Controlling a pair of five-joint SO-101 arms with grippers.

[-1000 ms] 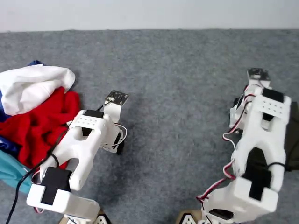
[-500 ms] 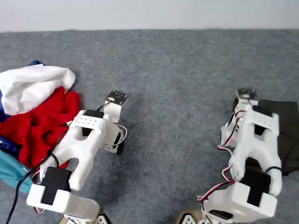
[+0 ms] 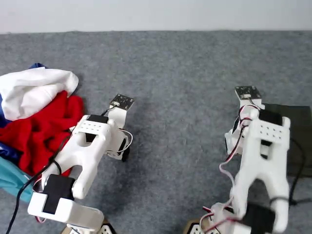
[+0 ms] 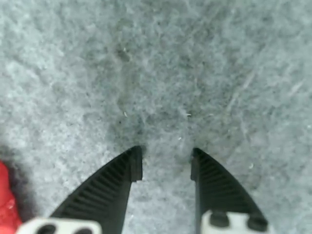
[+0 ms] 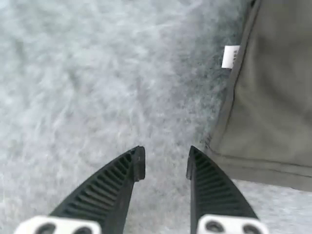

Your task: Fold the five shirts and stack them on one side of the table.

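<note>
High view: one folded dark olive shirt (image 3: 298, 146) lies at the right edge of the grey felt-covered table (image 3: 185, 73), and a loose heap waits at the left.
The next shirt probably has to come off that heap, where the crumpled white cotton shirt (image 3: 34, 90) lies on the red one (image 3: 46, 129), with teal (image 3: 9, 178) and blue (image 3: 4, 113) cloth showing at its edges. Pinching the white shirt by one free hem and lifting it high should keep the red one from being dragged along, and the bare middle of the table is the place to spread it. The left gripper (image 4: 165, 156) hangs over bare felt near the heap, jaws partly apart and empty. The right gripper (image 5: 165, 158), equally parted and empty, sits just beside the olive shirt's hem and could ruffle it. A black cable (image 3: 22, 192) crosses the heap's near edge and may snag.
</note>
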